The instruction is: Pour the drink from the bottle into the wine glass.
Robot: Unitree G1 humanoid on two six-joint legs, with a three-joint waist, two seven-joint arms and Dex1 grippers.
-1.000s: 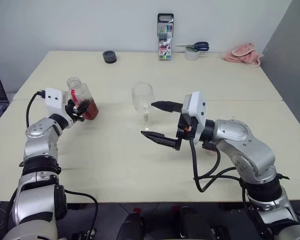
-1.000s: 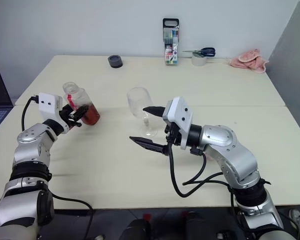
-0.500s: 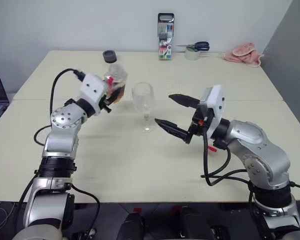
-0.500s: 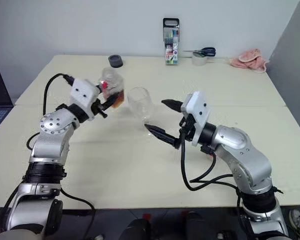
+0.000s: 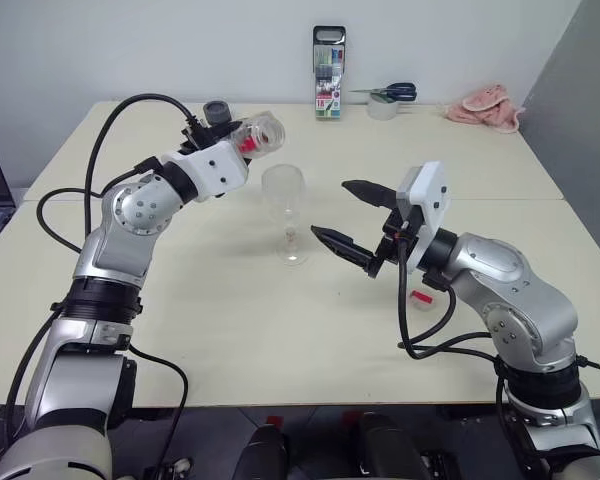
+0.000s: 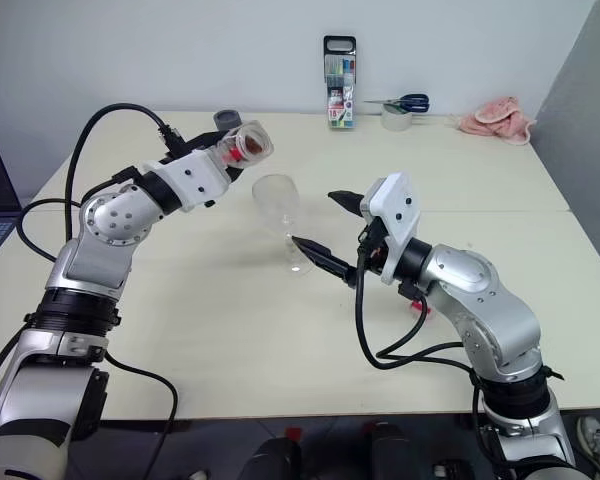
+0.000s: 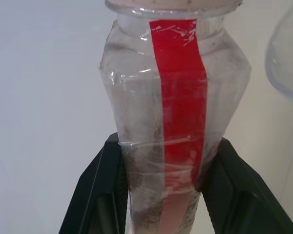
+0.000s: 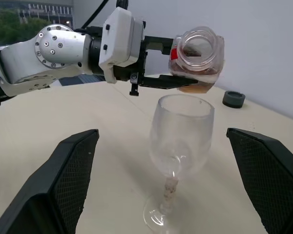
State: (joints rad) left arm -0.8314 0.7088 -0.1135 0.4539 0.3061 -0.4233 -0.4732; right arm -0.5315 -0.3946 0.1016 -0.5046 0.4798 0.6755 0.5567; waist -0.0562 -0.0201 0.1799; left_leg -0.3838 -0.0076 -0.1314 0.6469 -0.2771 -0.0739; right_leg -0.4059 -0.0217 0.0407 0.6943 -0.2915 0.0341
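Bottle (image 5: 252, 137) now lies almost on its side above and just left of the wine glass (image 5: 285, 196), where a second ago it stood near-upright, low and well left of the glass. Its uncapped wide mouth points over the rim, and the drink (image 8: 195, 87) pools amber along the lower wall, so by my reading the pour is about to start. The left gripper (image 8: 158, 80) is clamped on the bottle's squarish clear plastic body, across the red label strip (image 7: 178, 92). The glass, thin and colourless with a rounded bowl, slim stem and flat round foot, stands upright on the matte cream table (image 5: 230, 320) and looks empty. The right gripper (image 5: 352, 220), right of the glass, has its jaws spread wide, holding nothing.
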